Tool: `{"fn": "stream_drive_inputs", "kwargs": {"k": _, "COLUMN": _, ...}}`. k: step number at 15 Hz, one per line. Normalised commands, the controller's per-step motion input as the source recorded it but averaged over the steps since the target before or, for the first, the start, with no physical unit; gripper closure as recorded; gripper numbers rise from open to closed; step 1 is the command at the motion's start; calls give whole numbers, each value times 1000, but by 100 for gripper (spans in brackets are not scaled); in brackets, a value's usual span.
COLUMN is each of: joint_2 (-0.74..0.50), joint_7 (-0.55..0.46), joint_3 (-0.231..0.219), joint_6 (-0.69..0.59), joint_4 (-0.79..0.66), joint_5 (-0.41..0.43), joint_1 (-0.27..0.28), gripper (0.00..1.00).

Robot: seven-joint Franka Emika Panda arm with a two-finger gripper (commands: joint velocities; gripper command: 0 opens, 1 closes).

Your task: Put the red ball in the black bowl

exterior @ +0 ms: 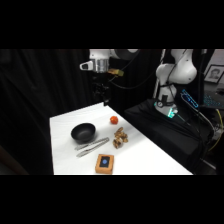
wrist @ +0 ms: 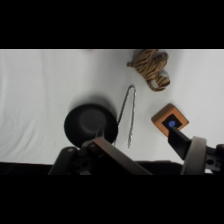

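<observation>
Arm reaches in from base at upper right of side view, middle cut off by picture's top. Gripper (exterior: 102,95) hangs high over table's far edge, pointing down. Wrist view: black linkage and finger (wrist: 175,137) rise from bottom edge.

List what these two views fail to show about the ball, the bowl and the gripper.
- Red ball: absent from the wrist view, outside its frame.
- Black bowl: its near rim in the wrist view is hidden by the gripper's linkage.
- Gripper: finger bases cut off by the wrist view's lower edge; in the side view it is dark against the backdrop.
- Arm's middle: cut off at the side view's top.
</observation>
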Motion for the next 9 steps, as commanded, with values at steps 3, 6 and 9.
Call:
{"fn": "stream_drive_inputs", "kwargs": {"k": 3, "joint_2": -23, "joint_7": 33, "joint_3": -3, "joint_6": 10, "joint_4": 18, "joint_5": -24, "joint_1": -15, "gripper": 0}}
{"fn": "stream_drive_inputs", "kwargs": {"k": 6, "joint_2": -139, "joint_7": -8, "joint_3": -24, "joint_6": 74, "joint_4": -93, "joint_5": -12, "joint_1": -34, "gripper": 0}}
{"fn": "stream_drive_inputs", "kwargs": {"k": 9, "joint_2": -177, "joint_7": -61, "joint_3": -55, "joint_6": 158, "joint_4": -215, "joint_5": 18, "joint_1": -53, "gripper": 0}}
